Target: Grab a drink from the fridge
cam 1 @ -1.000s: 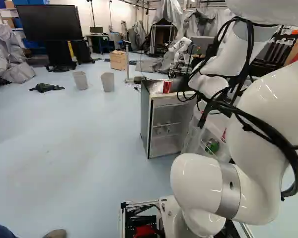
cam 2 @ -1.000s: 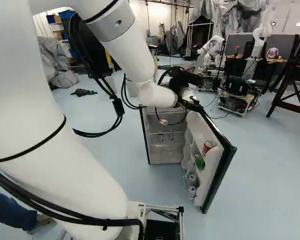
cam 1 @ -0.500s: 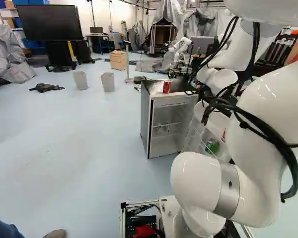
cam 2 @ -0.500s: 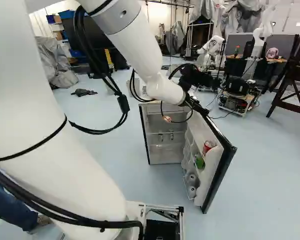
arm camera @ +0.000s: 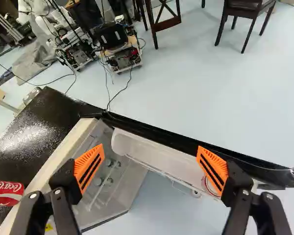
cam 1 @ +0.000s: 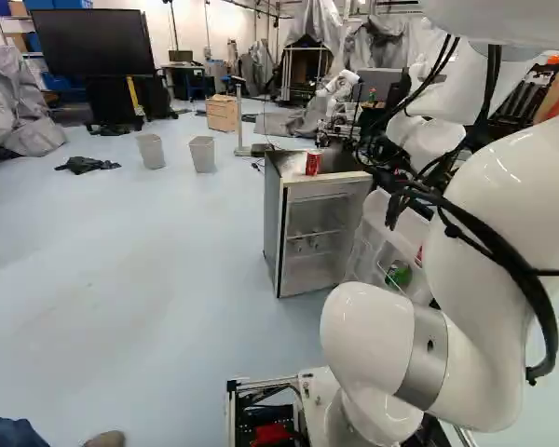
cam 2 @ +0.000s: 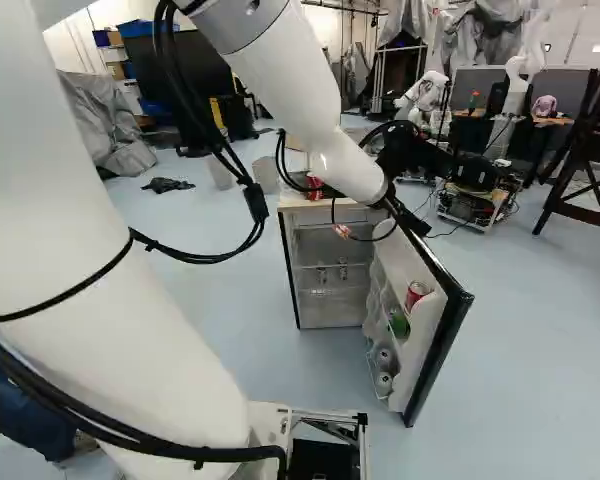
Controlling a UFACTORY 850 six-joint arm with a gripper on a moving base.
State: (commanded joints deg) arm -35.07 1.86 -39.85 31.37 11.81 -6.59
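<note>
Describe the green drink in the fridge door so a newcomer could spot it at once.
Find the open fridge, then its door, swung out at the right in the right base view. On the door's inner side, the green drink sits below a red can and above two pale round items; it alone is green.

This looks like a robotics lab or workshop. In the right base view, another robot, a white jointed arm, stands at the upper right, near a wheeled metal cart loaded with electronics and cables. The left base view shows a wide, pale blue, smooth floor, a large black flat screen and crumpled grey sheeting at upper left, and thin metal ceiling rails along the top.
</note>
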